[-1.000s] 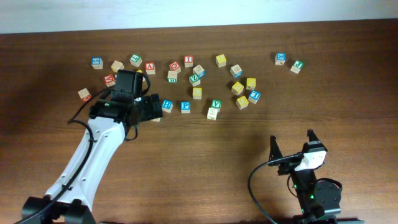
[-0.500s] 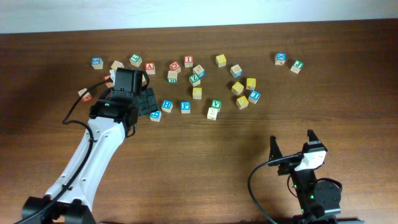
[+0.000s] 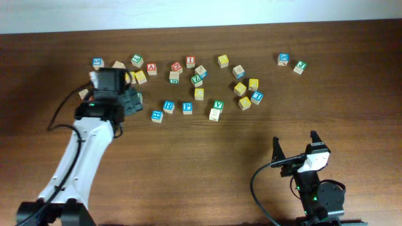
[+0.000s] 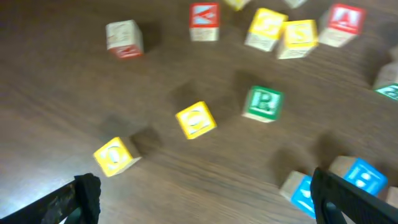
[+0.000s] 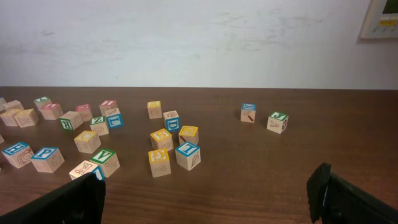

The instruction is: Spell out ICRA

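The brown desk carries a loose scatter of letter cubes along its far side. Overhead, the white left arm reaches the scatter's left end and covers a few cubes. The right arm sits at the near right edge, well apart from them all. The wrist views show the left fingers and right fingers spread wide, holding nothing. Overhead shows the back row from left to right: the A, the C and the I, none touching. Only the blurred left wrist view shows the green R, face up ahead of the fingers and near a yellow cube. Which overhead cube it is cannot be told.
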Robot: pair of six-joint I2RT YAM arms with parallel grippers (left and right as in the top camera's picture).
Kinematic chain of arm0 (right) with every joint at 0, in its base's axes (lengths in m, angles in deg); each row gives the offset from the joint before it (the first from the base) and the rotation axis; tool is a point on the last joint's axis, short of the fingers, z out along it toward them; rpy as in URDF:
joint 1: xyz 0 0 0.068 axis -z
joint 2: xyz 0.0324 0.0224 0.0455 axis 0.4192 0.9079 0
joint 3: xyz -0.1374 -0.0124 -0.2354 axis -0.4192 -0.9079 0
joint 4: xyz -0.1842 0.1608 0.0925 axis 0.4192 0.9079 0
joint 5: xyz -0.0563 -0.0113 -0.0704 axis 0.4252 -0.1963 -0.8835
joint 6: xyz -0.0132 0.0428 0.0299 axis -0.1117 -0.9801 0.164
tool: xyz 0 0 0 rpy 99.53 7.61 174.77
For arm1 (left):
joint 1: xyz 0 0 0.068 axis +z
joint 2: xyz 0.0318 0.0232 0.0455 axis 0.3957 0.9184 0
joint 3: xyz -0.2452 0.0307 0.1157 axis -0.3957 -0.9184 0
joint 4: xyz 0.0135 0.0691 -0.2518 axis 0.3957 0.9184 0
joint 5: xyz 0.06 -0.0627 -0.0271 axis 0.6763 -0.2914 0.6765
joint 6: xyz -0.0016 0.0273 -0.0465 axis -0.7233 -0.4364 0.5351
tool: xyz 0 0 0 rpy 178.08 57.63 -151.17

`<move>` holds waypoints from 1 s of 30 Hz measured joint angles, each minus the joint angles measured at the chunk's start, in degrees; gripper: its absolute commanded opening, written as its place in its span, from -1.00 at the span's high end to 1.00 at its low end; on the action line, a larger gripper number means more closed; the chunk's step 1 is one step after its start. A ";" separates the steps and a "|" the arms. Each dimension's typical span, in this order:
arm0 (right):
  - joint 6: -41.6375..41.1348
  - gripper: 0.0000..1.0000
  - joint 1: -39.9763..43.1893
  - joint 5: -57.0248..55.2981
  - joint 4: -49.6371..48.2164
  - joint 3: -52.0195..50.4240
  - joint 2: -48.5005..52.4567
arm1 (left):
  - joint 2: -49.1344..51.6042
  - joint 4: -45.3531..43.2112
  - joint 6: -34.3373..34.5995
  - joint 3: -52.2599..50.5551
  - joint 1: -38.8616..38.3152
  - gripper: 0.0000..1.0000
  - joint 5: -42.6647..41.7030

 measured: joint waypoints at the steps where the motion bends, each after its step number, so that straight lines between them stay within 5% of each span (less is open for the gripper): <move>1: -0.02 -0.97 0.00 0.00 0.00 0.00 0.00 | 0.00 0.74 0.00 0.00 1.62 -0.98 -0.85; 23: 0.00 -0.97 0.00 0.02 0.00 0.00 0.00 | 0.00 8.00 0.00 -0.09 5.25 -0.98 -2.80; 30: -0.02 -0.97 0.00 0.00 0.00 0.00 0.00 | -0.02 7.82 0.00 -0.11 5.25 -0.98 -13.09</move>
